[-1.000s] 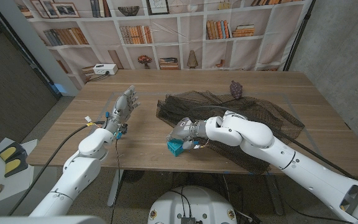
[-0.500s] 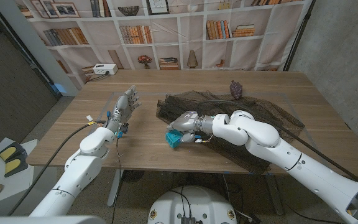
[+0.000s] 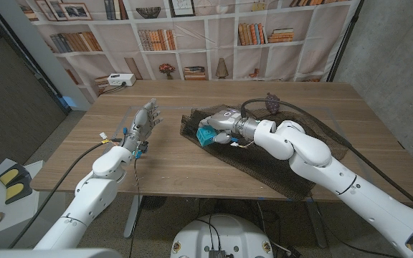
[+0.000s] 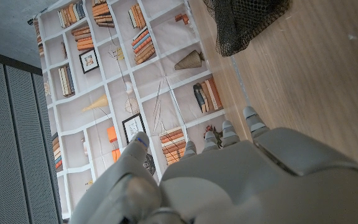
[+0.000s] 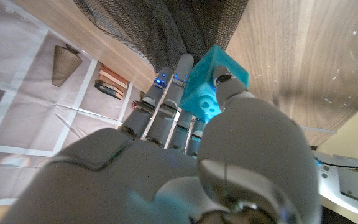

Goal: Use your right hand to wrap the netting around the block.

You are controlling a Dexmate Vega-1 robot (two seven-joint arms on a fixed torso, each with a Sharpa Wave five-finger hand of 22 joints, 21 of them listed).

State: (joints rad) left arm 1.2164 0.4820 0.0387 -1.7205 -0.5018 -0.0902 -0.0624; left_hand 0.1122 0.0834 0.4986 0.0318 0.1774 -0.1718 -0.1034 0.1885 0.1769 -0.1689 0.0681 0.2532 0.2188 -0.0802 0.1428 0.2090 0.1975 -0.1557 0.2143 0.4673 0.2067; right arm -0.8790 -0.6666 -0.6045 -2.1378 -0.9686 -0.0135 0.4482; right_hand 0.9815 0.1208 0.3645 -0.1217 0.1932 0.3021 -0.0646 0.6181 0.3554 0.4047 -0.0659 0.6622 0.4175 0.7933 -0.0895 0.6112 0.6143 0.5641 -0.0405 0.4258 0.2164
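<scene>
Two hands in view | right hand (image 3: 224, 129) grasps the blue block (image 3: 206, 135) at the near-left edge of the netting (image 3: 300, 147) on the table (image 3: 171, 168); left hand (image 3: 143, 123) well left of the netting, fingers apart, holding nothing

soft, even overhead light fills the head view; the pale wooden table (image 3: 192, 161) shows faint shadows under the arms and no harsh glare. straight lines bow slightly at the edges. in the wrist views the white robot hands (image 5: 166, 168) loom close and blurred, and the dark mesh netting (image 4: 244, 22) stays fairly sharp.
</scene>
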